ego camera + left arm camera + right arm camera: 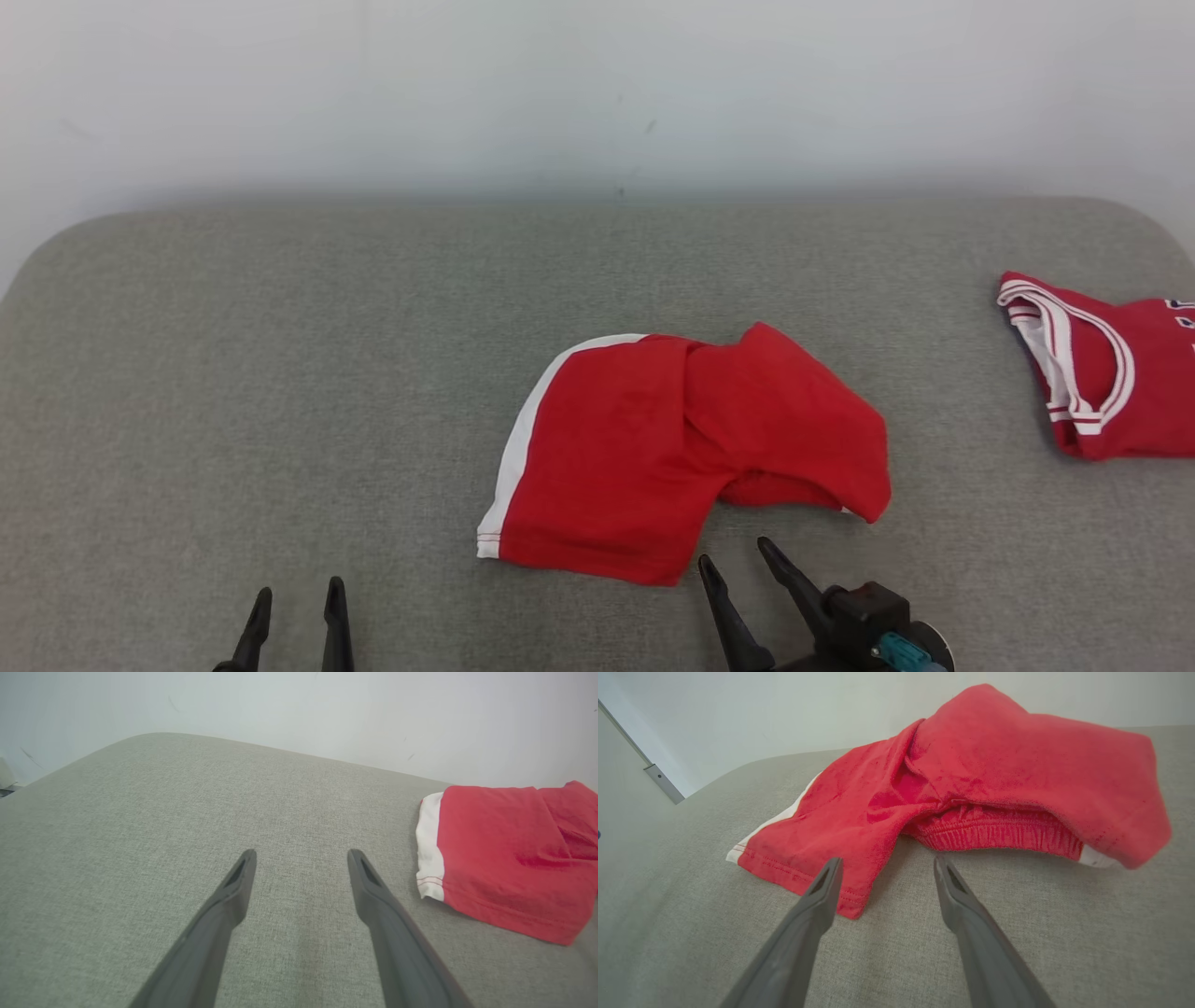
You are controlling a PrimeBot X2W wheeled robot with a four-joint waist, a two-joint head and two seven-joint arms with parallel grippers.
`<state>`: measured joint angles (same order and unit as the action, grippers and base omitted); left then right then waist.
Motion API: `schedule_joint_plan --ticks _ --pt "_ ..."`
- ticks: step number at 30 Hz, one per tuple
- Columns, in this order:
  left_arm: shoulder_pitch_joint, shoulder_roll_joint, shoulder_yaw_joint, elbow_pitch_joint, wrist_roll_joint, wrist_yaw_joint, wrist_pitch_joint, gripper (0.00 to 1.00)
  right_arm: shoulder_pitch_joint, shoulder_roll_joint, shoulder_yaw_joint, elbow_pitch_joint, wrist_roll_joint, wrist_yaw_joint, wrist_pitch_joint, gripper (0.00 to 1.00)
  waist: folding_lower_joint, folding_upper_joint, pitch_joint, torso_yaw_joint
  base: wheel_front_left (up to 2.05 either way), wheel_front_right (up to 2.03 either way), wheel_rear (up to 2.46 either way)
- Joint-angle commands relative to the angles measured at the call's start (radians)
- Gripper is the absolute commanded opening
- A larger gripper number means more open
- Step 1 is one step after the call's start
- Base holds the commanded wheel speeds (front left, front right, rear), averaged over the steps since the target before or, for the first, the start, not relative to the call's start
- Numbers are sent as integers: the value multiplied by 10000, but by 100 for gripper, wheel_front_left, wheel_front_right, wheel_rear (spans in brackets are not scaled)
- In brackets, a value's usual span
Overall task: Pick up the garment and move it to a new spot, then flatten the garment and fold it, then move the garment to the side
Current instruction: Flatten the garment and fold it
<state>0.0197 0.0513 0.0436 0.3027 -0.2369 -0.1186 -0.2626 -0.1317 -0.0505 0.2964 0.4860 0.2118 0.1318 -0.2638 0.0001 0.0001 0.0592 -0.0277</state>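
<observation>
The garment [653,448], red shorts with a white side stripe, lies crumpled on the grey padded surface [280,373], one leg spread flat and the rest bunched up over the elastic waistband. It sits just ahead of the right gripper [735,553], whose two dark fingers stand spread apart with nothing between them. In the right wrist view the hem corner of the flat leg lies just beside that gripper's one fingertip [831,868]. The left gripper [299,588] is likewise released and empty, with the shorts off to its right. A second red garment with white trim [1092,373] lies well apart, further right of the right gripper.
</observation>
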Motion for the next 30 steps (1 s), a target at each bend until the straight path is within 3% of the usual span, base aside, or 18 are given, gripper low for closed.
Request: schedule_joint_plan --ticks 1,10,11,12,13,21,30 --pt "-81 -10 -33 -14 -36 15 -28 100 -225 -4 148 137 219 -27 1 100 -1 -1 178 252 0 0 0" --pt "-301 -11 -285 254 -146 -25 -28 100 -1151 9 948 1574 965 -27 1 100 -1 -1 606 1187 0 0 0" --pt "-338 -11 -309 285 -199 -31 -28 100 -1233 12 1015 1605 998 -27 0 92 -1 -1 659 1296 0 0 0" --pt "-376 -8 -306 312 -243 -29 -28 100 -1332 10 1097 1630 1012 -27 1 41 -1 -1 692 1376 0 0 0" --pt "-420 -11 -319 340 -315 -31 -28 100 -1408 4 1181 1654 953 -27 1 0 -1 -1 728 1465 0 0 0" --pt "-521 -10 -508 404 -541 -40 -28 100 -2186 3 1276 525 879 -27 1 0 -1 -1 940 1910 0 0 0" --pt "-868 -4 -1114 452 -875 23 -28 100 -4510 4 1174 -874 515 -27 1 0 -1 -1 1343 2659 0 0 0"
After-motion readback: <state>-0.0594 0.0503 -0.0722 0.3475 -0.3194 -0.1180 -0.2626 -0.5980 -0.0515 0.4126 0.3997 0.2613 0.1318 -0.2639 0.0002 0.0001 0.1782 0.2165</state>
